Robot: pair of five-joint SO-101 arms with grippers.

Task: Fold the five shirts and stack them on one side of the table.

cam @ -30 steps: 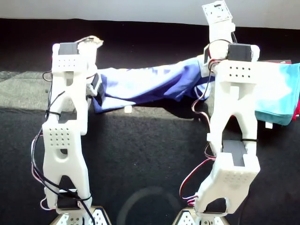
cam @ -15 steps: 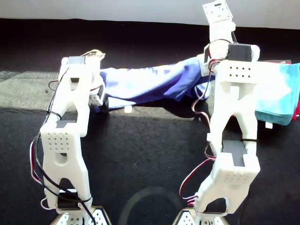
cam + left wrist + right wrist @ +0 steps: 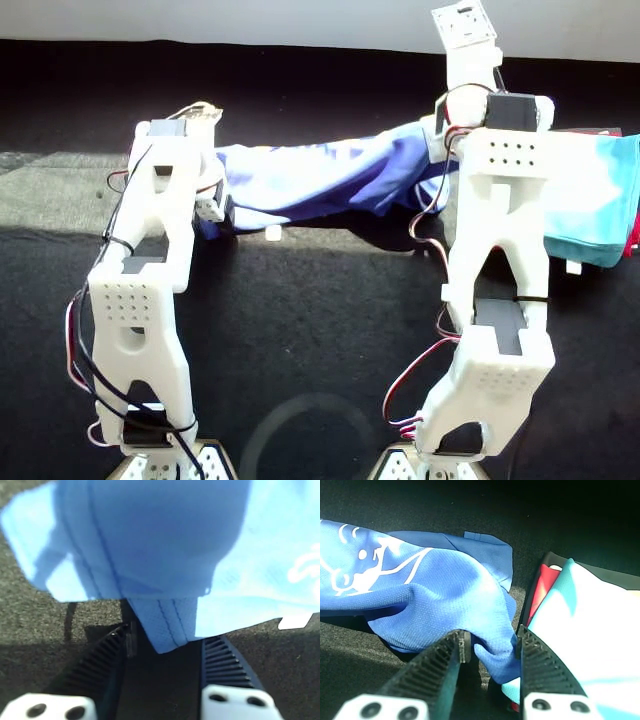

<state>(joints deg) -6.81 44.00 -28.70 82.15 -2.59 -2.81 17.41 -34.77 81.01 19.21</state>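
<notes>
A blue shirt (image 3: 320,180) lies bunched across the back of the black table, stretched between the two arms. My left gripper (image 3: 215,208) is at its left end. In the left wrist view the shirt's stitched hem (image 3: 165,622) hangs flat between the spread fingers of that gripper (image 3: 167,635), which is open. My right gripper (image 3: 440,150) holds the shirt's raised right end. The right wrist view has a fold of blue shirt (image 3: 430,590) pinched in the right gripper (image 3: 492,640).
A stack of folded shirts (image 3: 600,190) sits at the right edge, a teal-and-white one (image 3: 585,620) on top of a red one (image 3: 542,590). Two small white tags stick out, one from the blue shirt and one from the stack. The table's front half is bare.
My left arm has swung right, bringing its gripper further in at the shirt's left end. The right arm and the stack have not moved.
</notes>
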